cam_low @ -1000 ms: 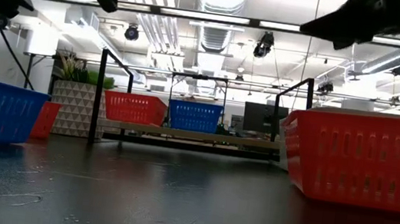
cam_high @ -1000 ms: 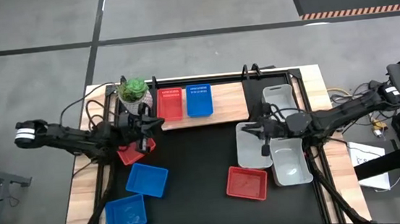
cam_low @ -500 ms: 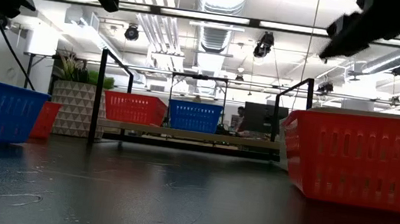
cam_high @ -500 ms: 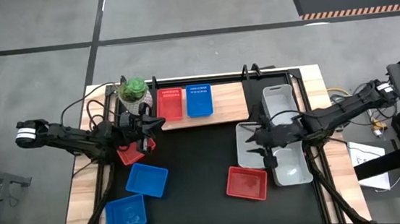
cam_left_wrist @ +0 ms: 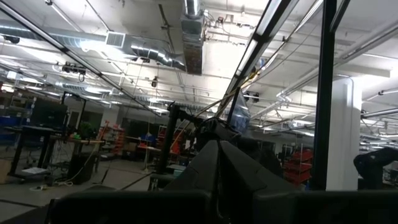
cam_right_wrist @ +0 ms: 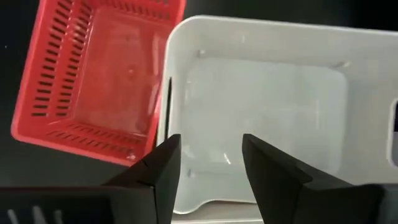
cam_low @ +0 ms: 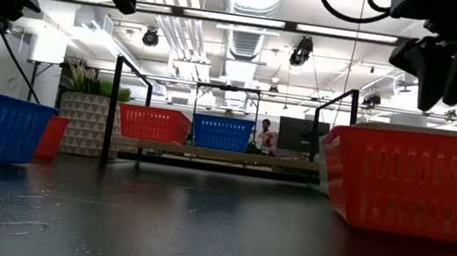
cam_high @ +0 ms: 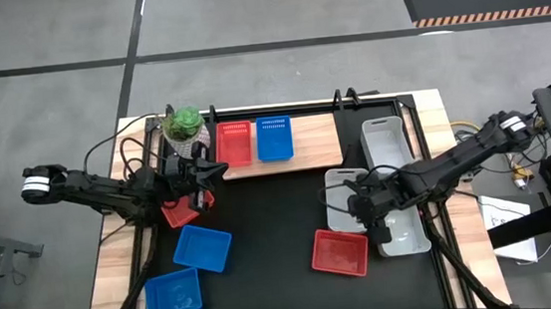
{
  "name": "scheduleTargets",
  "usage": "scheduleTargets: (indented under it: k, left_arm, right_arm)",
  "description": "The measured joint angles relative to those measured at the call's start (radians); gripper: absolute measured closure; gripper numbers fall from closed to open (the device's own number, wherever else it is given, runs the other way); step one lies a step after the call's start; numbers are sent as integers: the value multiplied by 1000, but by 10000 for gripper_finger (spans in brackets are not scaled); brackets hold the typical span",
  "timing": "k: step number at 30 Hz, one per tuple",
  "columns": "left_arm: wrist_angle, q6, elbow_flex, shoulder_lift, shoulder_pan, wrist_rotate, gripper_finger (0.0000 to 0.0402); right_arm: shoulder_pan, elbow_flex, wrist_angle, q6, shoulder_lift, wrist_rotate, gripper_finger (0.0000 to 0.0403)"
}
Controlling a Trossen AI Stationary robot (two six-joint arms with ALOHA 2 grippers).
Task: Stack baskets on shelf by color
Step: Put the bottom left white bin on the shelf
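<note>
The light-wood shelf at the far edge bears one red basket and one blue basket. Three whitish baskets lie at the right. A red basket sits beside them. My right gripper hangs open, pointing down over a whitish basket, touching nothing. My left gripper is shut and empty, pointing upward, above another red basket. Two blue baskets rest at the near left.
A white plant pot stands at the shelf's left end. Black frame posts rise beside the shelf. In the low view the near red basket fills the right side. A person shows far behind the table.
My right gripper has tipped from about level to pointing steeply down, has moved a little toward the table's near edge over the whitish baskets, and has opened. No basket has moved.
</note>
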Motion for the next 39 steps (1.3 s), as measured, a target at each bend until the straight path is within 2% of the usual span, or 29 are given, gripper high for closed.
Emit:
scheduleTargets:
  k: [6,12,21,26,32,39]
  left_arm:
    - [-1,0,0,0,0,0,402]
    - [-4,0,0,0,0,0,402]
    - [-26,36,0,0,0,-1,402]
    - [-26,51,0,0,0,-6,402]
    - [-28,52,0,0,0,-9,402]
    - [-36,53,0,0,0,-10,402]
  right_arm:
    - [6,-19,97,29,6,-63,242]
    - [29,-29,192,30,30,-66,248]
    - [28,-29,209,14,162,-62,268]
    - [28,-27,211,-7,223,-61,298]
    - [28,-25,210,-47,255,-60,379]
    - [28,-20,207,-49,219,-59,388]
